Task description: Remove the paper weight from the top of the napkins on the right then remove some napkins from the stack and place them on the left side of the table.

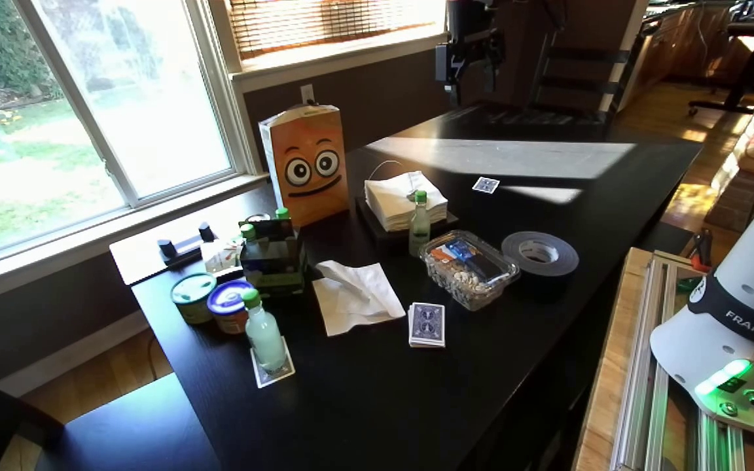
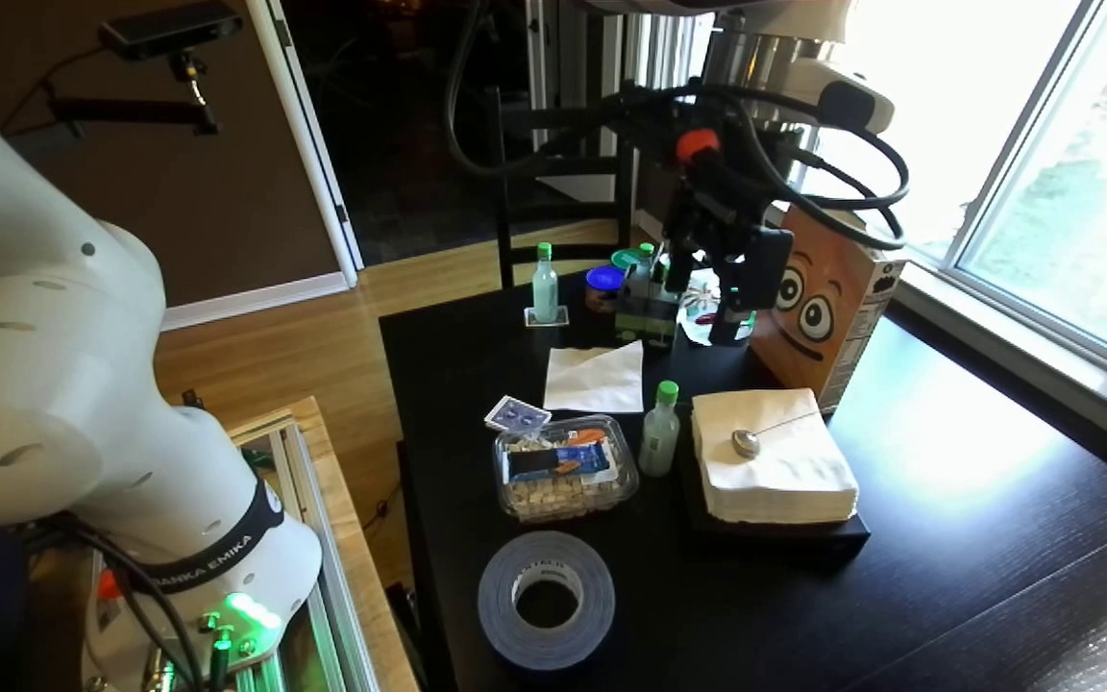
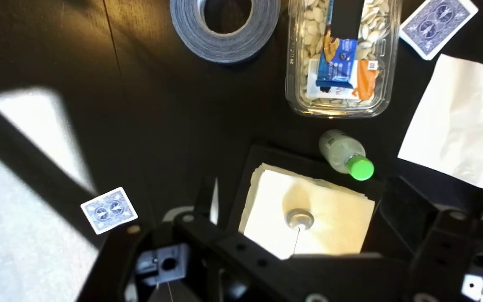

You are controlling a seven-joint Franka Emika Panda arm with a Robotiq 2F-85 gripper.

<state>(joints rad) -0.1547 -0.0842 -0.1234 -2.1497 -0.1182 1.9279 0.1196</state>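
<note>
The gripper, nearest in the wrist view, holds nothing; its fingers stand wide apart, presumably to straddle what lies beyond: the small metallic paper weight, resting on the white napkins, likely to keep them flat. Beneath, a black holder bears them on the table.

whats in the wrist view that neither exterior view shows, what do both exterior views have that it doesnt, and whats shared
Only the wrist view: a small square code on the orange-and-white packet in the clear tub; I cannot make that code out elsewhere.

Only the exterior views, both of them: the orange box with a face, the window and the robot's base.

Shared by all three: the napkin stack with the paper weight on top, the tape roll, the tub and the gripper.
</note>
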